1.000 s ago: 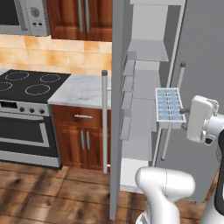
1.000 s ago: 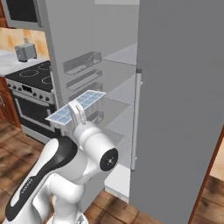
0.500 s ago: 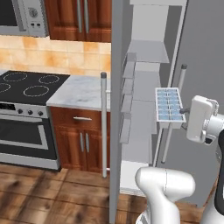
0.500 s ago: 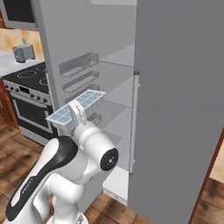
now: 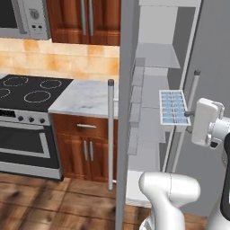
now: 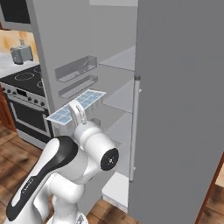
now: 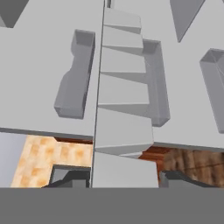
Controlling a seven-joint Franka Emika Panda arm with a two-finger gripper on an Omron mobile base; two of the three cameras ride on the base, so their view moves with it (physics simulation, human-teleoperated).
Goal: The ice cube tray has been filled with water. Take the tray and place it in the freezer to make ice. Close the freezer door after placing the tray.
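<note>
No brand, label or other writing can be read on anything here. My gripper (image 5: 187, 114) is clenched on one long edge of the ice cube tray (image 5: 173, 107), holding it level in the air in front of the open freezer (image 5: 155, 58); the water (image 6: 87, 100) shows as pale blue squares across its cells. The tray hangs just before the white shelves (image 5: 157, 56), between the open freezer door (image 5: 127, 90) on the left of the left base view and the closed wider grey door (image 6: 183, 100) with its bar handle (image 6: 134, 127). The freezer door stands edge-on, its white door bins (image 5: 135, 96) facing the shelves and its long bar handle (image 5: 110, 134) on the outer side. Beyond that door are a marble counter (image 5: 87, 96), brown wooden cabinets (image 5: 85, 139), a black stove (image 5: 27, 90), a microwave (image 5: 22, 18) and a toaster (image 6: 19, 54).
</note>
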